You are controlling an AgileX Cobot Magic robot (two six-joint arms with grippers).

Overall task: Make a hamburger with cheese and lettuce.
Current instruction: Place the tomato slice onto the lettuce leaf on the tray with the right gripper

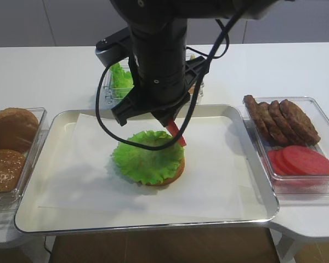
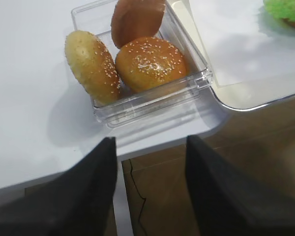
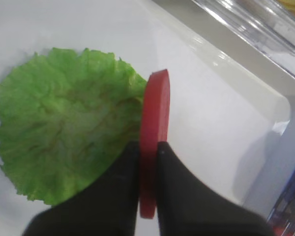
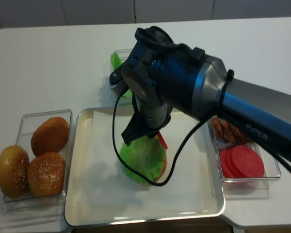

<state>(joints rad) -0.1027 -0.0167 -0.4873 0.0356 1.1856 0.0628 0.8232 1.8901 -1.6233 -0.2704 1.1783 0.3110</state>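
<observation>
The hamburger (image 1: 148, 159) is a tan bun base under a ruffled lettuce leaf (image 3: 64, 123), on white paper in the middle of the tray (image 1: 252, 211). It also shows in the realsense view (image 4: 141, 158). My right gripper (image 3: 147, 145) is shut on a red tomato slice (image 3: 155, 113), held edge-on just above the leaf's right rim (image 1: 176, 133). My left gripper (image 2: 150, 140) is open and empty past the table's front left edge, near the bun box. More lettuce (image 1: 120, 79) lies in a box behind the tray. No cheese slice shows clearly; the arm hides that area.
A clear box of seeded buns (image 1: 11, 153) stands left of the tray and shows in the left wrist view (image 2: 137, 64). A clear box with brown patties (image 1: 285, 118) and tomato slices (image 1: 301, 161) stands on the right. The right arm (image 4: 184, 82) spans the tray's back.
</observation>
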